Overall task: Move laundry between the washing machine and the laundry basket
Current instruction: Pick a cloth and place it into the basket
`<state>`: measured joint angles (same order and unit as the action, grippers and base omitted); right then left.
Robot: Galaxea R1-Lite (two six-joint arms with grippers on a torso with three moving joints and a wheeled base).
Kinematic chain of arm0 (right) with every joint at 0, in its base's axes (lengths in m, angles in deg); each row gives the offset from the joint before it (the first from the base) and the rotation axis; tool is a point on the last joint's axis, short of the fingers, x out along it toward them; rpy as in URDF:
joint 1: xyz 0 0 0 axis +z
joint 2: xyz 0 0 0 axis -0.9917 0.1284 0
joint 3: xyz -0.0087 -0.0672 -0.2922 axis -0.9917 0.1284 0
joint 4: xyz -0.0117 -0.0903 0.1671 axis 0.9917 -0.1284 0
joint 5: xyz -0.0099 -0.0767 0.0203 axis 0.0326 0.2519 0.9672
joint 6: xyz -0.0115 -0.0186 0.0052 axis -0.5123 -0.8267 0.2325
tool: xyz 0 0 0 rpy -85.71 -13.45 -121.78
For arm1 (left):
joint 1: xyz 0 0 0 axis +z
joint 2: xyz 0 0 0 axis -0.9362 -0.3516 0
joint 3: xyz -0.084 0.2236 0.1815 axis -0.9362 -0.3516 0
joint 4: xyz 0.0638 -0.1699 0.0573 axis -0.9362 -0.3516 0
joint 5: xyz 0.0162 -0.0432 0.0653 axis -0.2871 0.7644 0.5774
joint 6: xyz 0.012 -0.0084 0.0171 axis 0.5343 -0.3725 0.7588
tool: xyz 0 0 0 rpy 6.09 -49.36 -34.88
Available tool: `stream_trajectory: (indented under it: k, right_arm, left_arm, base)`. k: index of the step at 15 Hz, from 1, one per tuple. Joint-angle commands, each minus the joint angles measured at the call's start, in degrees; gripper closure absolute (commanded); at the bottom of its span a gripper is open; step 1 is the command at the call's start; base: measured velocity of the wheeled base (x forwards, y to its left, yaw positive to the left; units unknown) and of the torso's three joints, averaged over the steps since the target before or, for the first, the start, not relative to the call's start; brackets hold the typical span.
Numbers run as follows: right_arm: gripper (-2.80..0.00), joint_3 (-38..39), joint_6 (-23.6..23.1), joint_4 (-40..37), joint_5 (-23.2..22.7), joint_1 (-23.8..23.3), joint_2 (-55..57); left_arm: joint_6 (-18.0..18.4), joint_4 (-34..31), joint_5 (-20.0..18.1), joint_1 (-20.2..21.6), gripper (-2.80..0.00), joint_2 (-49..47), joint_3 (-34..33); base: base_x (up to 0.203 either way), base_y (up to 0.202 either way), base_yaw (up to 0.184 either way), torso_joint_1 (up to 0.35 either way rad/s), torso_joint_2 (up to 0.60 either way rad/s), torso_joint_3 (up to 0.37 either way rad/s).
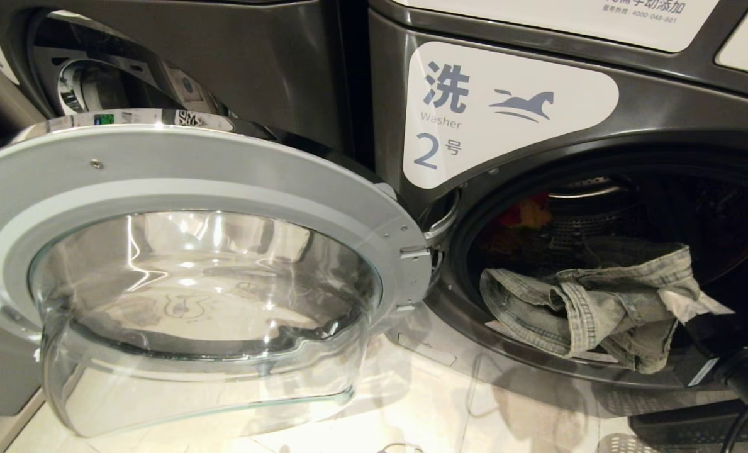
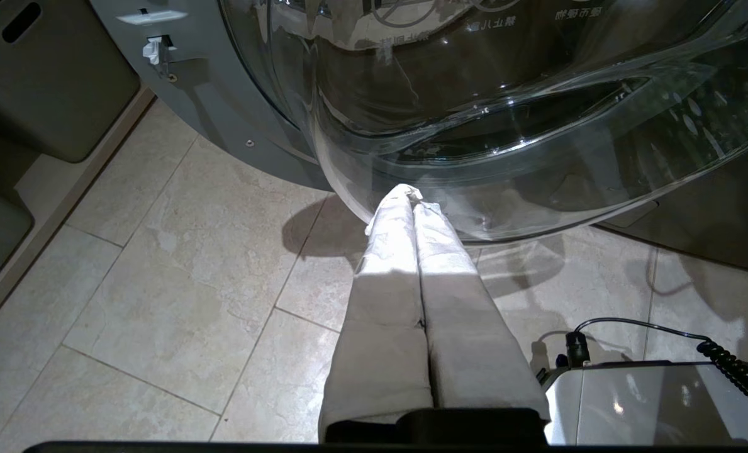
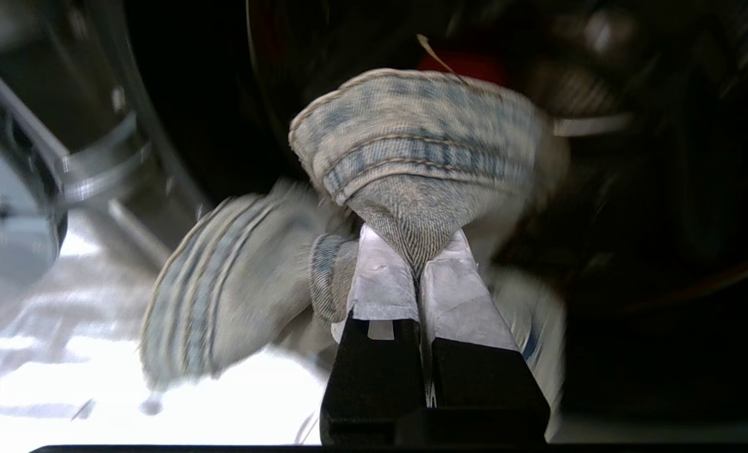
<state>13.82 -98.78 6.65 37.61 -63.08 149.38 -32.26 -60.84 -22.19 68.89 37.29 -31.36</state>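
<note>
The washing machine, marked "Washer 2", stands with its round door swung open to the left. A faded denim garment hangs over the lip of the drum mouth. My right gripper is shut on one fold of that denim, its white-wrapped fingers pinching the cloth in the right wrist view. Red and yellow laundry lies deeper in the dark drum. My left gripper hangs shut and empty over the floor below the door's glass bowl. A perforated plastic corner shows at the bottom edge; I cannot tell whether it is the laundry basket.
A second like machine stands behind the open door at the left. A plain grey bin sits beside it. The door's glass bowl juts out low over the tiled floor. My white base with a coiled cable is close by.
</note>
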Motion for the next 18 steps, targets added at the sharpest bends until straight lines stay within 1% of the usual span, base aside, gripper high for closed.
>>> stream_trajectory:
  k: [1,2,4,5,6,7,8,9,11,12,15,18]
  right_arm:
    - [0.00,-6.91,-1.39,-17.89,0.09,0.04,-12.65]
    - [0.00,-11.44,-1.66,-29.79,0.06,0.04,-16.61]
    - [0.00,-22.28,-1.34,-50.36,0.01,0.05,-23.11]
    - [0.00,-26.21,-0.70,-57.91,-0.04,0.04,-26.10]
    - [0.00,-27.96,-0.15,-61.52,-0.38,0.05,-28.25]
    - [0.00,-28.63,0.50,-63.45,-2.33,0.05,-29.66]
    - [0.00,-29.33,1.48,-66.54,-5.03,-0.01,-30.49]
    - [0.00,-30.68,2.23,-70.25,-6.51,-0.02,-31.11]
    - [0.00,-33.49,5.53,-80.72,-10.85,-0.01,-33.35]
    - [0.00,-35.19,6.88,-83.89,-12.10,-0.04,-34.20]
    - [0.00,-38.79,7.44,-92.09,-12.44,-0.14,-35.75]
    - [0.00,-42.63,7.57,-106.40,-12.30,-0.76,-39.11]
  left_arm:
    - [0.00,-0.02,0.00,0.00,0.00,-0.07,0.00]
    - [0.00,-0.02,0.00,0.00,0.00,-0.07,0.00]
    - [0.00,-0.02,0.00,0.00,0.00,-0.07,0.00]
    - [0.00,-0.02,0.00,0.00,0.00,-0.07,0.00]
    - [0.00,-0.02,0.00,0.00,0.00,-0.07,0.00]
    - [0.00,-0.02,0.00,0.00,0.00,-0.07,0.00]
    - [0.00,-0.02,0.00,0.00,0.00,-0.07,0.00]
    - [0.00,-0.02,0.00,0.00,0.00,-0.07,0.00]
    - [0.00,-0.02,0.00,0.00,0.00,-0.07,0.00]
    - [0.00,-0.02,0.00,0.00,0.00,-0.07,0.00]
    - [0.01,-0.02,-0.01,0.00,0.00,-0.07,0.00]
    - [-0.08,-0.02,0.00,0.00,0.00,-0.07,0.00]
  base:
    - [0.000,0.000,0.000,0.000,0.00,0.000]
    - [0.000,0.000,0.000,0.000,0.00,0.000]
    - [0.000,0.000,0.000,0.000,0.00,0.000]
    - [0.000,0.000,0.000,0.000,0.00,0.000]
    - [0.000,0.000,0.000,0.000,0.00,0.000]
    - [0.000,0.000,0.000,0.000,0.00,0.000]
    - [0.000,0.000,0.000,0.000,0.00,0.000]
    - [0.000,0.000,0.000,0.000,0.00,0.000]
    - [0.000,0.000,0.000,0.000,0.00,0.000]
    - [0.000,0.000,0.000,0.000,0.00,0.000]
    - [0.000,0.000,0.000,0.000,0.00,0.000]
    - [0.000,0.000,0.000,0.000,0.00,0.000]
